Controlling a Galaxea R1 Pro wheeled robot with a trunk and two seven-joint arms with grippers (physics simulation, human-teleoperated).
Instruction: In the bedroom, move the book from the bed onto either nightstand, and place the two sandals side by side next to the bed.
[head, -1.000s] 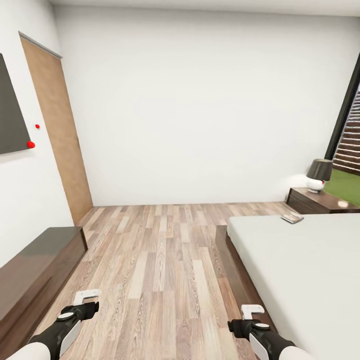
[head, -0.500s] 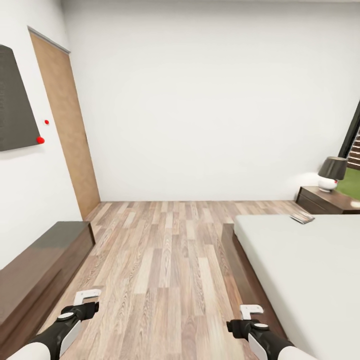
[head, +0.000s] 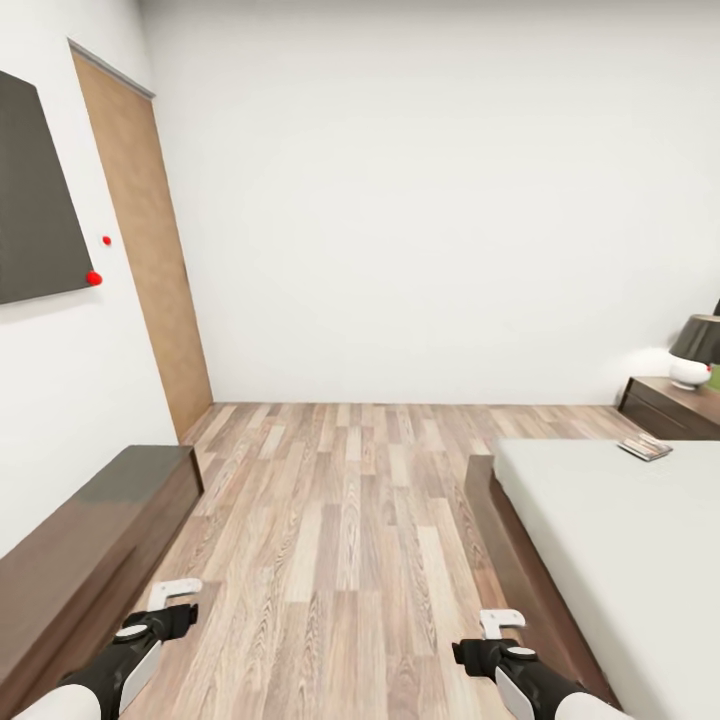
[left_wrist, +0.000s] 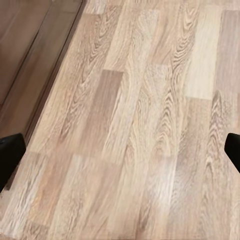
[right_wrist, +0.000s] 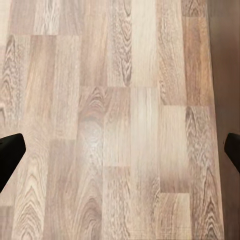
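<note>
The bed (head: 620, 540), a light-grey mattress on a dark wooden frame, fills the right of the head view. The book (head: 645, 447) lies flat on the mattress near its far edge. Just beyond it stands the nightstand (head: 672, 405). The sandals are out of view. My left gripper (head: 170, 602) and right gripper (head: 502, 626) hang low at the bottom of the head view, over bare floor and far from the book. In the wrist views, the left gripper's fingertips (left_wrist: 10, 156) and the right gripper's fingertips (right_wrist: 10, 152) stand wide apart, open and holding nothing.
A long low dark-brown bench (head: 90, 540) runs along the left wall under a dark wall panel (head: 35, 195). A tan door (head: 150, 240) is in the far left corner. A black-shaded lamp (head: 695, 352) sits on the nightstand. Wood-plank floor (head: 340, 520) lies between bench and bed.
The whole picture has shifted: the camera has turned left, so bed, book and nightstand now sit further right in the frame. Both arms hold the same pose.
</note>
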